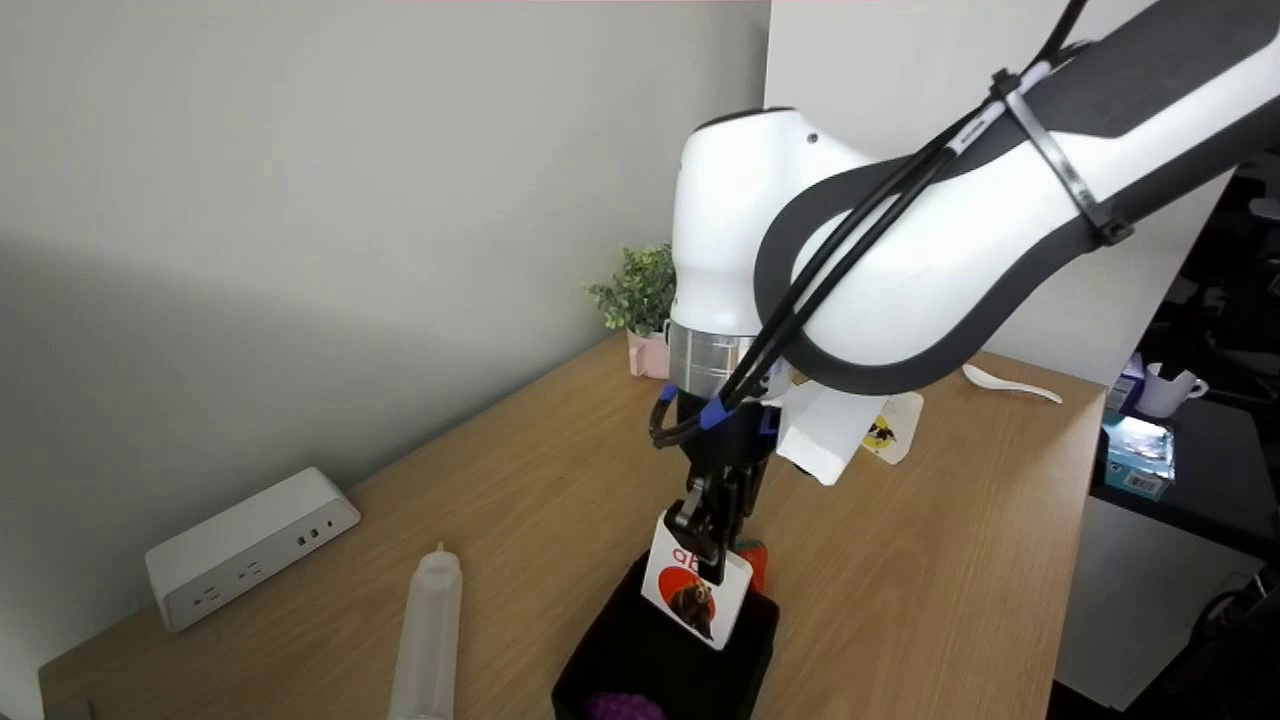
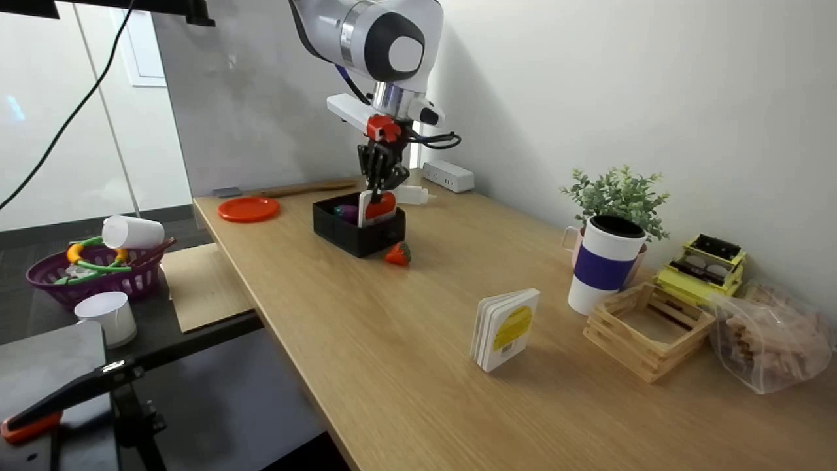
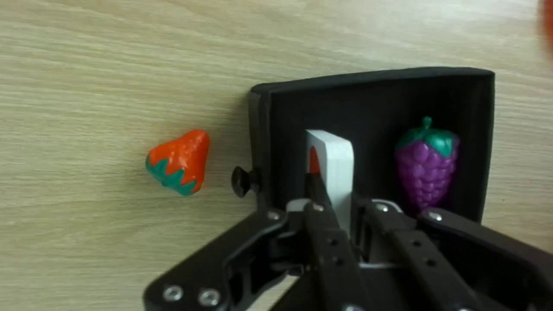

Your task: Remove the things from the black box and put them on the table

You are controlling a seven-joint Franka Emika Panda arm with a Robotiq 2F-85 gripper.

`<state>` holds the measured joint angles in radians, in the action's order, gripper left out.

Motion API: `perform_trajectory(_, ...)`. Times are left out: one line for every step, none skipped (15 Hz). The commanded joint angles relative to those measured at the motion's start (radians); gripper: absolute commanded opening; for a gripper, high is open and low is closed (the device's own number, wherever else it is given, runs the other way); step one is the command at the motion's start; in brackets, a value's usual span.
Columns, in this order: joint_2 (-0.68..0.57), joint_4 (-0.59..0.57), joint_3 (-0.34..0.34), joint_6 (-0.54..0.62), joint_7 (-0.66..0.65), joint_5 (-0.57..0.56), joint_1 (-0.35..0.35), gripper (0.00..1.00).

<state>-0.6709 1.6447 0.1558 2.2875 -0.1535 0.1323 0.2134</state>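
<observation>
Pale grey walls [image 1: 350, 180] rise behind the light-brown wooden surface [image 2: 405, 340], where the black box [image 2: 346, 232] sits under my arm [image 1: 930, 290], open at the top. I have the jaws closed on a small, thick white book [image 3: 339, 172], with the two fingers [image 3: 326, 233] at its covers, so they stand apart only by its thickness. From the wrist view its blank edge comes up between those fingers. In an exterior view I get the cover, a bear on a red disc with red lettering above, partly hidden by a finger. There the book sits tilted, its upper part above the rim and its lower part inside the box; whether its bottom corner touches the box floor, I cannot tell. Toy grapes [image 3: 425, 172], purple with green leaves, lie in the box to the right of the jaws as the wrist camera sees it, near the end wall. On the opposite side of the jaws, outside the box, a toy strawberry [image 3: 183, 160] lies on the surface, just beside the dark knob [image 3: 241, 181] on the box's wall. Farther out I see a red plate [image 2: 248, 209], a white power strip [image 2: 448, 175] by the wall and, well apart, another book [image 2: 507, 330] with a yellow patch, standing upright.
</observation>
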Motion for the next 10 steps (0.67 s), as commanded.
perform_trajectory(0.145,0.161,-0.034,0.103,-0.063,-0.019,0.017,0.03)
perform_trajectory(0.172,0.191,-0.039,0.131,-0.082,-0.021,0.018,0.03)
perform_trajectory(0.205,0.231,-0.043,0.166,-0.096,-0.023,0.019,0.03)
perform_trajectory(0.234,0.27,-0.047,0.206,-0.111,-0.024,0.02,0.03)
perform_trajectory(0.262,0.309,-0.051,0.25,-0.124,-0.024,0.019,0.03)
perform_trajectory(0.284,0.345,-0.055,0.291,-0.139,-0.024,0.019,0.03)
perform_trajectory(0.304,0.378,-0.055,0.326,-0.147,-0.019,0.015,0.03)
perform_trajectory(0.319,0.408,-0.06,0.361,-0.163,-0.019,0.014,0.03)
perform_trajectory(0.331,0.437,-0.064,0.393,-0.176,-0.015,0.011,0.03)
perform_trajectory(0.343,0.464,-0.069,0.422,-0.193,-0.013,0.01,0.03)
